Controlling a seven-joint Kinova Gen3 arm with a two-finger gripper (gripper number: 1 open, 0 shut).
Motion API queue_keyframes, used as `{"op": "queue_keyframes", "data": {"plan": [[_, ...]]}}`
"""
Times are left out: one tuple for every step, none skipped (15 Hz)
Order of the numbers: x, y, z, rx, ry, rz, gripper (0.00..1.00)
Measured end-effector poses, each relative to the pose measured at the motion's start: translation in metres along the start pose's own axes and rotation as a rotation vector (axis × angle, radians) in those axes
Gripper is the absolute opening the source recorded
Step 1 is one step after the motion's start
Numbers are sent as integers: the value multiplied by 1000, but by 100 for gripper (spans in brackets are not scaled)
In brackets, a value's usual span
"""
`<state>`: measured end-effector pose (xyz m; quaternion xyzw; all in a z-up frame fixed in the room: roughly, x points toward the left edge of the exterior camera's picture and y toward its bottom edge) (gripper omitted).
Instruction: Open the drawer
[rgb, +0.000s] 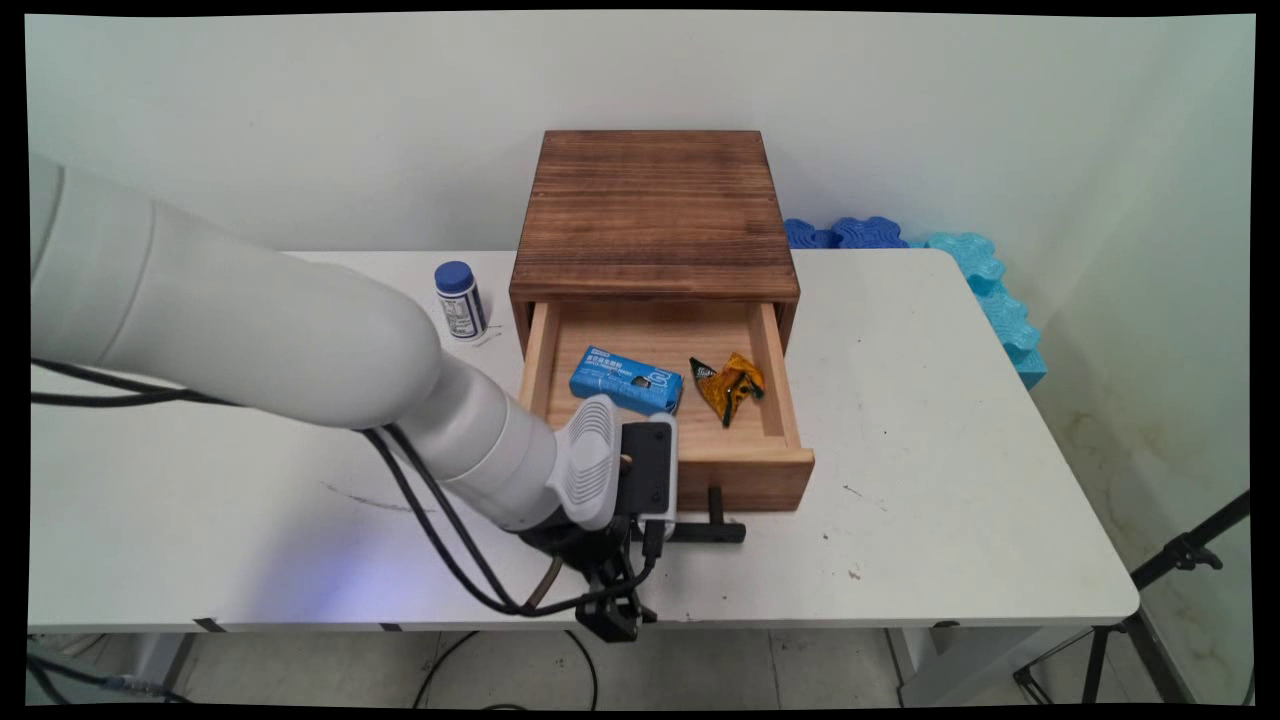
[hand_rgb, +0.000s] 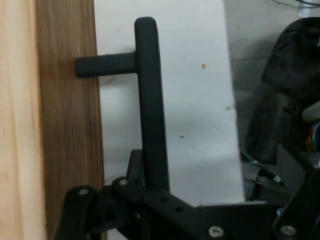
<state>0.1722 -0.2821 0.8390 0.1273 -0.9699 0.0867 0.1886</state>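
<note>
A dark wooden cabinet stands at the back of the white table, and its light wood drawer is pulled out. Inside the drawer lie a blue box and a crumpled yellow wrapper. My gripper sits low at the drawer's front, open at the left end of the black drawer handle. In the hand view the handle bar runs down between the fingers into my gripper, beside the drawer front. One finger presses against the bar.
A small white bottle with a blue cap stands left of the cabinet. Blue foam pieces lie along the wall at the back right. A black tripod stands off the table's right corner. The table's near edge runs just beyond the handle.
</note>
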Motion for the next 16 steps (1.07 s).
{"op": "queue_keyframes", "data": {"plan": [[0,2,-1,-3,1,1,100],[0,5,-3,-7,2,3,100],[0,10,-6,-12,4,6,100],[-1,13,-7,-15,4,8,100],[-1,15,-9,-19,5,10,100],[-2,18,-11,-22,6,12,100],[-2,21,-12,-26,6,15,100],[-3,23,-14,-29,6,17,100],[-4,26,-15,-33,7,19,100],[-5,29,-17,-36,7,21,100],[-5,30,-18,-39,7,22,100],[-6,32,-19,-41,7,24,100],[-7,34,-20,-44,7,25,100],[-7,36,-21,-46,7,26,100],[-8,37,-22,-49,7,27,100],[-8,39,-23,-51,7,28,100]]}}
